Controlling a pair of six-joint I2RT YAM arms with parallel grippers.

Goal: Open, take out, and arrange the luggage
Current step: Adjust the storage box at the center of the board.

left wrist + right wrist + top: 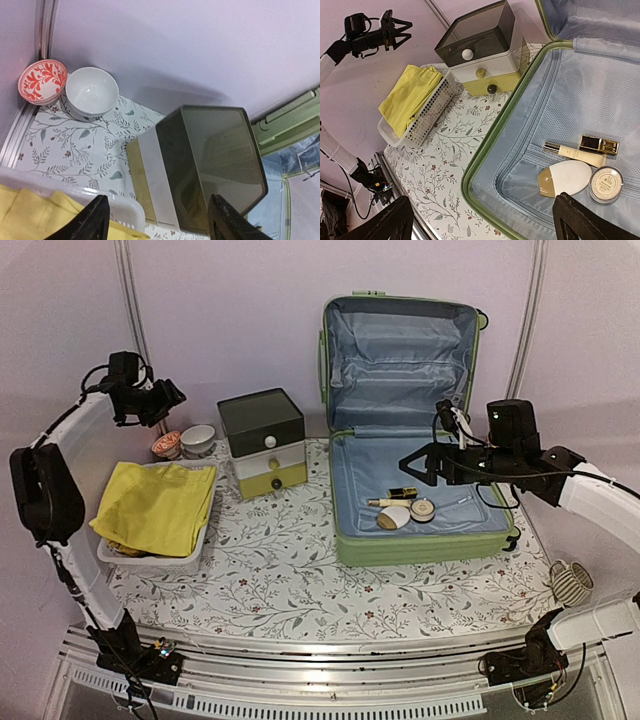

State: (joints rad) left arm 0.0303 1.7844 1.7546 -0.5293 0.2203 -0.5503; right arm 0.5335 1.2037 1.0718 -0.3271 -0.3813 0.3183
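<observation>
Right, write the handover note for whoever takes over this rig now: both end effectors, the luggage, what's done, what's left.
left end effector: open, empty, raised near the back wall at table left.
right end effector: open, empty, hovering over the lower half of the luggage.
luggage: lying open at table right, lid upright against the wall.
Inside, close together on the lining: gold case, cream tube, white-and-gold oval, round compact.
Done: luggage is open. A yellow cloth lies in the white basket; where it came from is not shown.
Left: take out and arrange the four small items.
</observation>
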